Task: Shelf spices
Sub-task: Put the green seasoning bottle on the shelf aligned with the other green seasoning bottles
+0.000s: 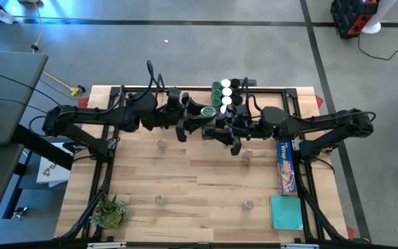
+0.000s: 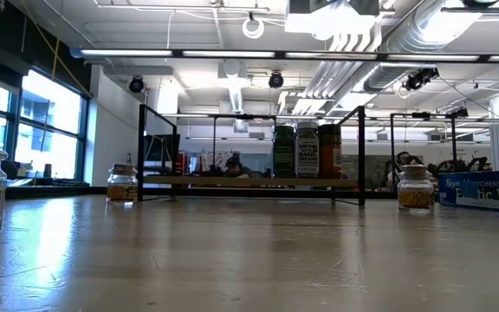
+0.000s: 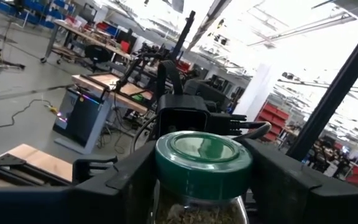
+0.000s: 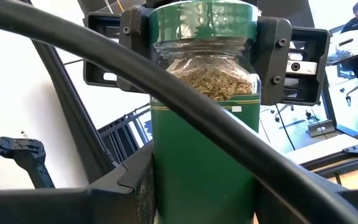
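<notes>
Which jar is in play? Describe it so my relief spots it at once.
Find the shelf along the table's far edge; the two arms meet in front of its middle. Between them is a green-lidded jar, right tool shut on its base, left tool at its lid. It alone is airborne; other jars stand on shelf or table.

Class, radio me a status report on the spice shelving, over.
Right gripper shut on green-lidded glass spice jar, mid-air. Left gripper at its lid. Wooden wire-framed shelf part-filled. Dark cable crosses jar.

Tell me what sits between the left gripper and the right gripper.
A green-lidded spice jar, flanked by the fingers of the left gripper and the right gripper; both wrist views show it.
</notes>
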`<state>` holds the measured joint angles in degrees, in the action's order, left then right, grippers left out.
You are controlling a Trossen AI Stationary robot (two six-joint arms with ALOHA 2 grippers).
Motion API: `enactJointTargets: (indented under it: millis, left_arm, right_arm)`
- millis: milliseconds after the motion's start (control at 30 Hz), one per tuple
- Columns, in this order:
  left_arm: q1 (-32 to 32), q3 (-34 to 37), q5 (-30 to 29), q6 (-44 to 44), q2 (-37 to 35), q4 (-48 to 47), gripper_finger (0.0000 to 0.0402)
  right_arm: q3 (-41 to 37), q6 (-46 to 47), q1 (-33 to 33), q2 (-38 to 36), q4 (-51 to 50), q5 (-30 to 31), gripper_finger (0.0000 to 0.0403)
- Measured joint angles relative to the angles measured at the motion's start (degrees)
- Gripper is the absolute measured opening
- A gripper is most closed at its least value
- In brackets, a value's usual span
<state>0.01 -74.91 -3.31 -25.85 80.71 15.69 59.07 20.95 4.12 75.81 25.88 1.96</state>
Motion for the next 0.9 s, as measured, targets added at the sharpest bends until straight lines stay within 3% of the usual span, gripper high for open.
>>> enactJointTargets:
  millis: [100,433,667,900]
  left_arm:
    - [0.0,0.0,0.7,0.5,0.0,-0.1,0.0198]
    - [0.0,0.0,4.3,4.9,-0.1,-4.8,0.0198]
    - [-1.4,0.2,4.7,12.0,0.1,-11.2,0.0198]
    - [-3.2,0.2,2.4,17.2,0.1,-19.5,0.0198]
  right_arm:
    - [0.0,0.0,0.0,0.0,0.0,0.0,0.0180]
    - [0.1,1.0,0.1,-0.2,-5.7,-0.4,0.0180]
    - [0.1,2.8,-0.5,-2.4,-19.1,-0.5,0.0294]
    - [0.1,4.8,-1.4,-8.2,-36.6,-0.8,0.0309]
